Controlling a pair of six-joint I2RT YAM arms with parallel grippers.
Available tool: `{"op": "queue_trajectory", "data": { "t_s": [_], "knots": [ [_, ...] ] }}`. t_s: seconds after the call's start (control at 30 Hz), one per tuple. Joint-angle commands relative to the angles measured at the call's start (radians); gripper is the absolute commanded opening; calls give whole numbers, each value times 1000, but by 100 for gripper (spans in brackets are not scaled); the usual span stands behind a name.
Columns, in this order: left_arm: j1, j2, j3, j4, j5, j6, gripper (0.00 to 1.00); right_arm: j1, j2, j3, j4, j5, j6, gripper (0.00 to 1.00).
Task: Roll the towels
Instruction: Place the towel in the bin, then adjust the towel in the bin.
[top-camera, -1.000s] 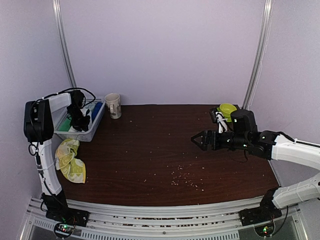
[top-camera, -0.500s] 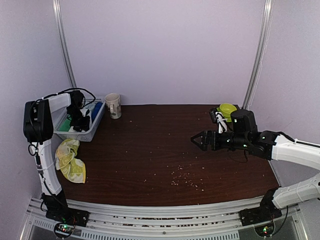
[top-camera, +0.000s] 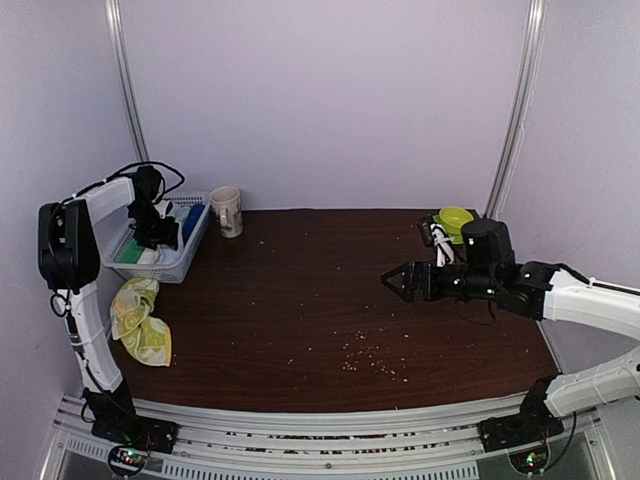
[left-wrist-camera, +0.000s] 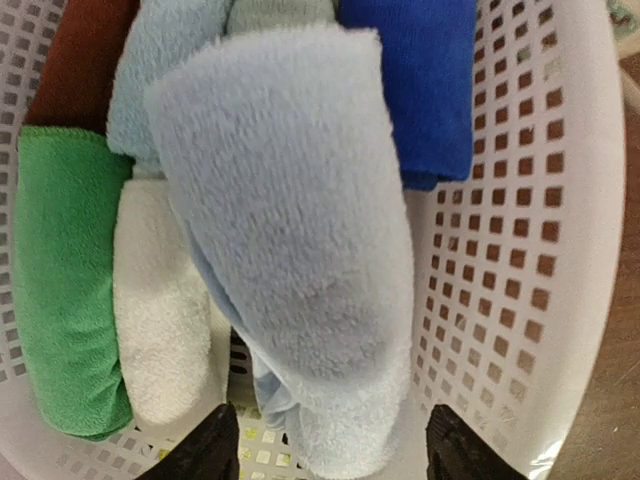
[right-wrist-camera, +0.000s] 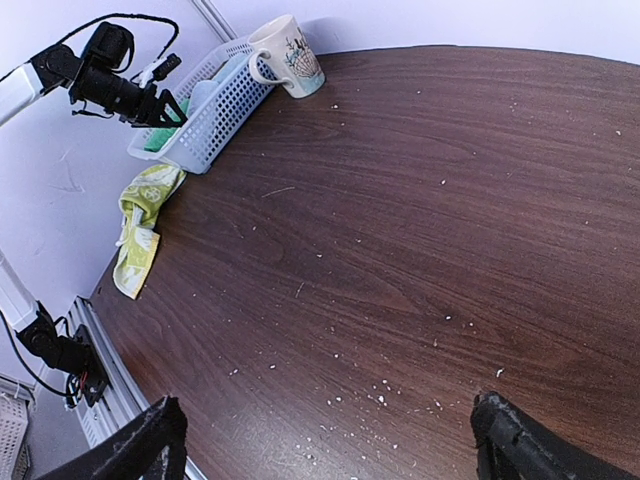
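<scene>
Step in hand: pale blue towel (left-wrist-camera: 290, 230) lies rolled in the basket (left-wrist-camera: 560, 250), far left. Placing looks unfinished.
Left gripper (left-wrist-camera: 325, 448): jaws apart either side of that roll, gripping nothing.
Right gripper (top-camera: 397, 281): wide apart, empty, over the table (top-camera: 330, 300) at right.
Outstanding: yellow-green towel (top-camera: 140, 322) — crumpled, unrolled, near left.
Next move, as judged: stay at the basket, then close on the pale blue towel again to adjust it.

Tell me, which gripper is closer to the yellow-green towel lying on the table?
Left. The left gripper hangs over the white basket, just behind the yellow-green towel. The right gripper hovers across the table, far off on its right side.
</scene>
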Motion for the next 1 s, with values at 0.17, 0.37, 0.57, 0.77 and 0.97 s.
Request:
{"op": "queue_trajectory", "data": {
  "t_s": [0.17,0.37,0.57,0.77,0.97],
  "knots": [
    [2,58,95,66,-65,-64,68,8,-16,-8,22,-10,-8,100],
    [2,86,103,128,-21,-59,68,9,-20,-13,25,-11,-8,100],
    [3,131,119,142,-45,-61,64,11,-21,-15,24,-12,-8,100],
    [2,162,105,145,2,-47,48,12,-17,-15,28,-12,-7,100],
    [2,118,54,170,76,-35,0,12,-10,-10,25,-11,-7,100]
  ]
}}
